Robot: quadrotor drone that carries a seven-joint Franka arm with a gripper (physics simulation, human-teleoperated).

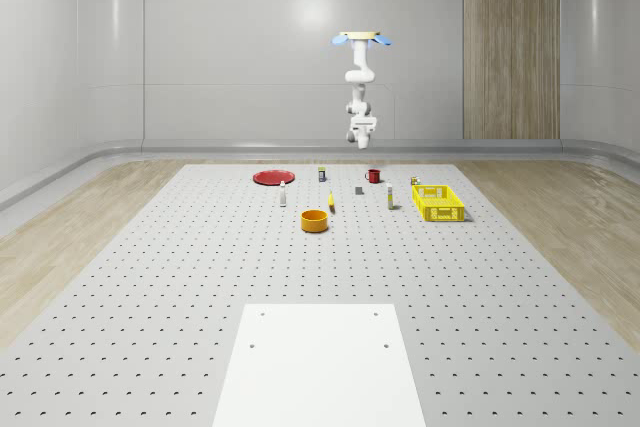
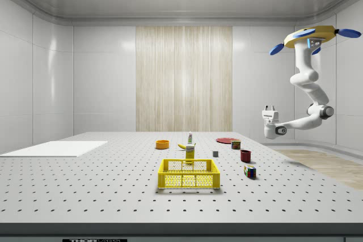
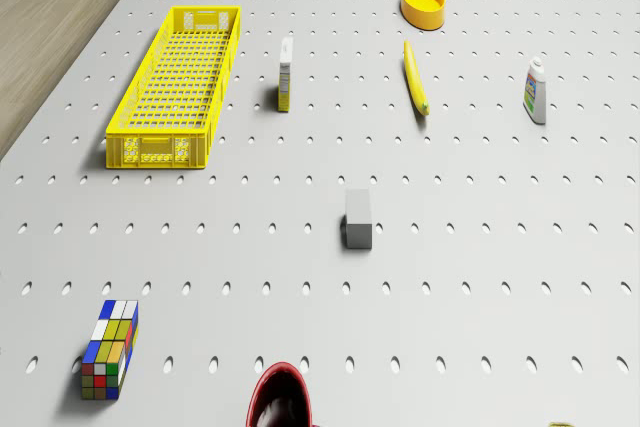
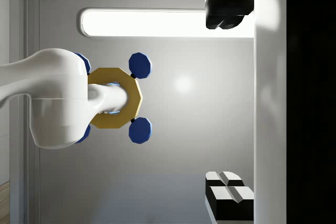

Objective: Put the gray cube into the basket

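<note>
Gray and small, the cube (image 3: 358, 218) sits on the perforated floor (image 1: 180, 277), apart from everything around it, and we use it as our landmark. From the drone's camera we see the yellow basket (image 3: 178, 87) well off to one side of the cube, with a small carton (image 3: 286, 73) standing between the two. A banana (image 3: 416, 77), a yellow bowl (image 3: 423, 1) and a white bottle (image 3: 536, 91) lie beyond the cube; a colored puzzle cube (image 3: 108, 349) and the rim of a red mug (image 3: 281, 399) lie on its nearer side.

Our gripper (image 2: 269, 109) points upward, high in the air and well away from the cube, touching nothing and holding nothing. In the wrist view its two fingers (image 4: 228, 190) stand far apart, wide open, and the camera looks back up at the drone (image 4: 114, 98) against the ceiling light.

We see the drone hovering high above the far edge of the floor, beyond the cube, in the whole-scene view, where a red plate (image 1: 272, 177) also appears. From the side, the arm (image 2: 309, 83) hangs down and bends back up.

Pale panelled walls and one wooden panel (image 1: 510, 42) enclose the room, and a white sheet (image 1: 320, 362) lies on the near floor.
</note>
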